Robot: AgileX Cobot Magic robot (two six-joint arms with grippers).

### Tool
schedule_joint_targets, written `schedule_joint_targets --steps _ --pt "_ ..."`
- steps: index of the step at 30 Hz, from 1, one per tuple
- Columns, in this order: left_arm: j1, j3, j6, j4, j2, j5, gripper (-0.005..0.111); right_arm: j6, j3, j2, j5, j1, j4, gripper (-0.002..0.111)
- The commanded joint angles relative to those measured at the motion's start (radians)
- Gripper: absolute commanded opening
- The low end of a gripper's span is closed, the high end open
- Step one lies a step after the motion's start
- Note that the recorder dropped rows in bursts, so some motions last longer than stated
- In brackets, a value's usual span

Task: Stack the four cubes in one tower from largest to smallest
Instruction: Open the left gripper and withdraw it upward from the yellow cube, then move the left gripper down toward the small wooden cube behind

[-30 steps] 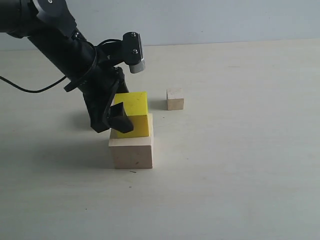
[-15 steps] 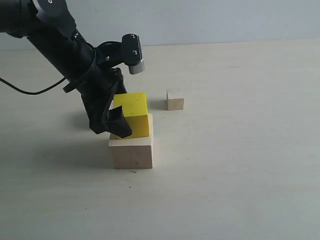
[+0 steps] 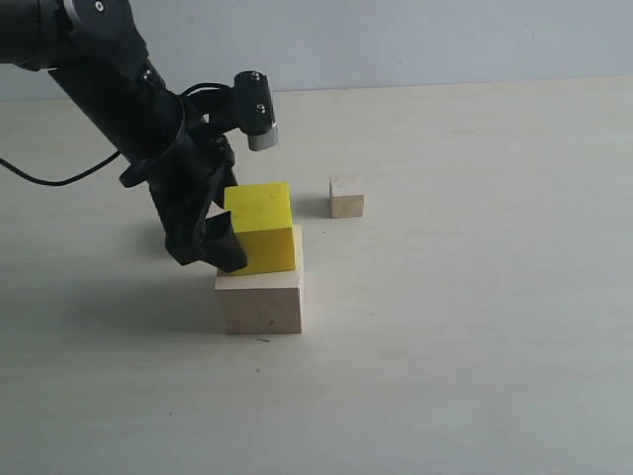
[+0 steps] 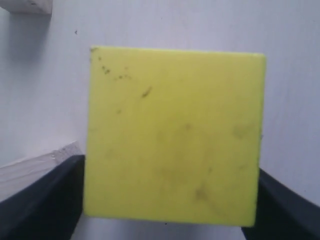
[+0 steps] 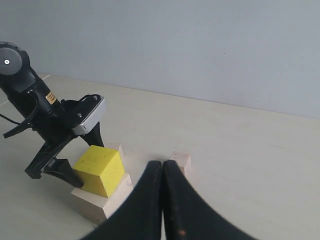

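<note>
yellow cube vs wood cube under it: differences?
Colour: the yellow cube is bright yellow, the wood cube pale, bare.
Size: yellow cube smaller than wood cube.
Place: yellow cube sits on the wood cube, which rests on the table.
Both are square-faced blocks.

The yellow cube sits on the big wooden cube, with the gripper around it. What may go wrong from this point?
1. The left gripper stands open, but its fingers lie close along both sides of the yellow cube; a skewed retreat may drag it across the large pale wood cube.
2. A smaller wood cube sits close by the stack and shows in both wrist views; reaching for it may bump the stack.
</note>
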Motion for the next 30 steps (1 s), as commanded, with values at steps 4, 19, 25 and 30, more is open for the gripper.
schedule_joint_targets --steps 4,19,25,30 --pt "0.003 -0.003 -0.029 0.024 -0.013 0.008 0.075 0.001 0.0 0.002 0.001 0.002 0.001 0.0" --pt "0.059 -0.003 -0.202 0.165 -0.207 0.041 0.075 0.001 0.0 0.002 0.001 0.002 0.001 0.0" --pt "0.122 -0.003 -0.22 0.144 -0.223 -0.02 0.075 0.001 0.0 0.002 0.001 0.002 0.001 0.0" --pt "0.131 -0.003 -0.22 0.11 -0.186 -0.104 0.075 0.001 0.0 0.002 0.001 0.002 0.001 0.0"
